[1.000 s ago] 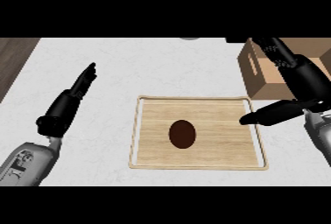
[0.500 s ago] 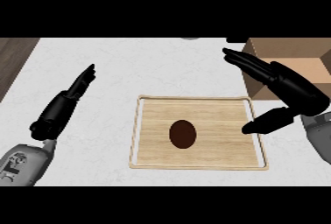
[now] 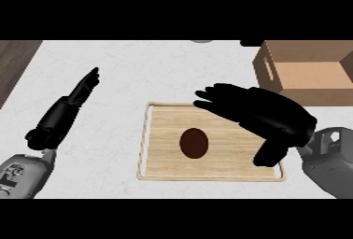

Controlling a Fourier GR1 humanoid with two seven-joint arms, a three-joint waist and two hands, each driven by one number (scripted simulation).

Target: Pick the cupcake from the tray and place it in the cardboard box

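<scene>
Head view: cupcake (image 3: 194, 143) on tray (image 3: 160, 140), right hand (image 3: 265, 116) spread wide above, cardboard box (image 3: 307, 70) beyond.

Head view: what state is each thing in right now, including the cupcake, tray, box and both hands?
cupcake: on the tray, not held
tray: flat on the counter, holding only the cupcake
cardboard box: open-topped, nothing visible inside
right hand: open, over the tray beside the cupcake
left hand: open, fingers straight, left of the tray

cupcake (image 3: 194, 143) on tray (image 3: 157, 158) mid-counter; cardboard box (image 3: 307, 71) behind-right of tray; right hand (image 3: 265, 115) over tray's right half
</scene>
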